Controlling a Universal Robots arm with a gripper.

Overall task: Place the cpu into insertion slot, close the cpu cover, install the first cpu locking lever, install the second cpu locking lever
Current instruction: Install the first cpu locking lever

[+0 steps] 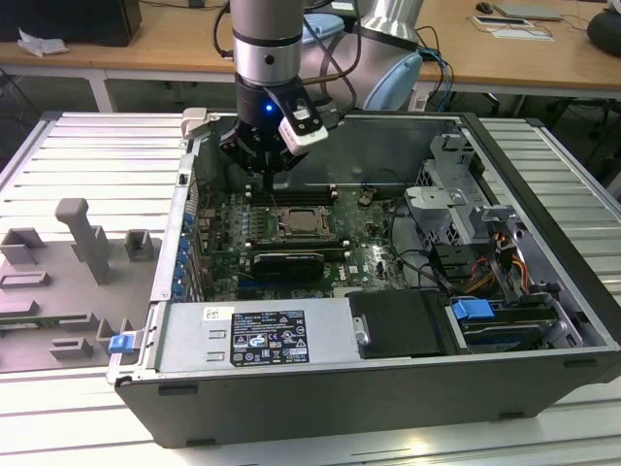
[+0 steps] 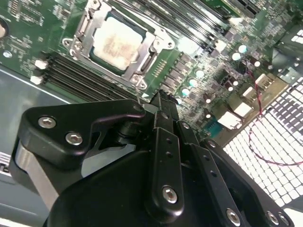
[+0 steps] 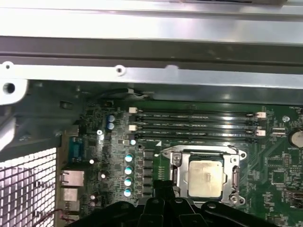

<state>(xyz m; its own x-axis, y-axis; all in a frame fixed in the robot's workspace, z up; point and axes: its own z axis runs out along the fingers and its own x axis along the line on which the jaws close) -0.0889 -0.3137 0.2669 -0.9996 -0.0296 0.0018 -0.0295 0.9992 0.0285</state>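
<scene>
In the exterior view I see the arm (image 1: 264,49) coming down from the upper middle of the frame into the open computer case (image 1: 320,398), which lies on its side on the ribbed metal tabletop (image 1: 87,146). The jaws hang over the green board (image 1: 221,228), a little above the middle of the frame, near the insertion slot (image 1: 278,231) but apart from it. In the second wrist view the jaws look drawn together with nothing between them, and their tip points toward the board beside the socket without touching anything that I can see. The cpu (image 2: 116,43) with its silvery-beige top already sits flat inside the slot, in the centre of the exterior view. The cpu cover (image 3: 232,177) lies down around it like a thin silver frame, so the metal top shows through the window. In the first wrist view the long black memory slots (image 3: 196,125) run just beside the socket, between it and the case wall. On the exterior view's left, outside the case, some grey fixture blocks (image 1: 82,238) stand on the tabletop, well apart from the jaws. A grey box with a white label (image 1: 257,335) fills the lower part of the case, below the board in the frame.
</scene>
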